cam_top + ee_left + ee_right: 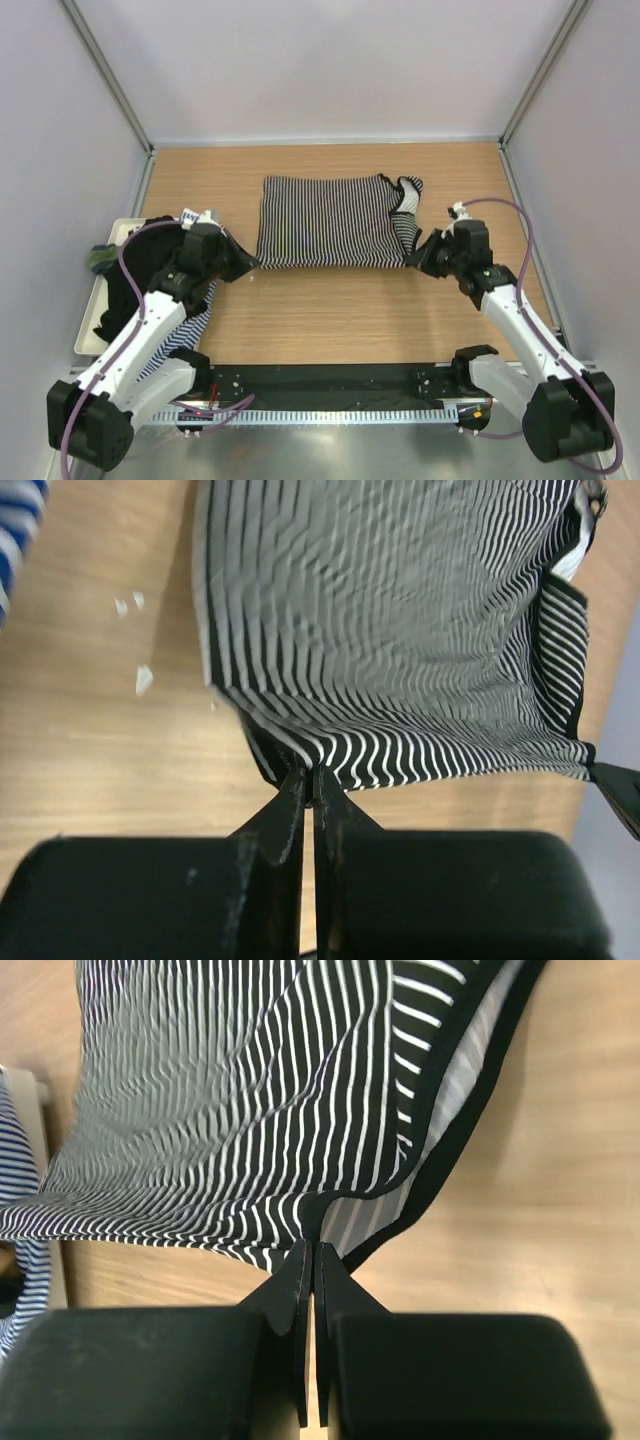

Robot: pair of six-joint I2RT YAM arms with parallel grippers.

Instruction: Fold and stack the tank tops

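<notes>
From above, the striped tank top [330, 222] lies spread flat in the middle of the worktop [330, 325], its straps toward the right. The left end effector [248, 262] sits at its near left corner and the right end effector [418, 255] at its near right corner. The heap of other tops [135, 285] waits on the white tray [86, 342] at the left, under the left arm.

In the left wrist view, the left end effector [310, 780] is pressed together, pinching the near corner of the striped tank top [400, 630], and the cloth rises taut from the worktop [100, 760] toward the fingers.

In the right wrist view, the right end effector [312, 1252] is likewise pinched on the striped tank top [220, 1100], close to the dark binding of the armhole.

This looks like the spreading out of this top, with both near corners gripped. The next move probably calls for both arms to pull together and lay the near edge down flat, keeping the cloth evenly tensioned so that it lands square, before letting go
</notes>
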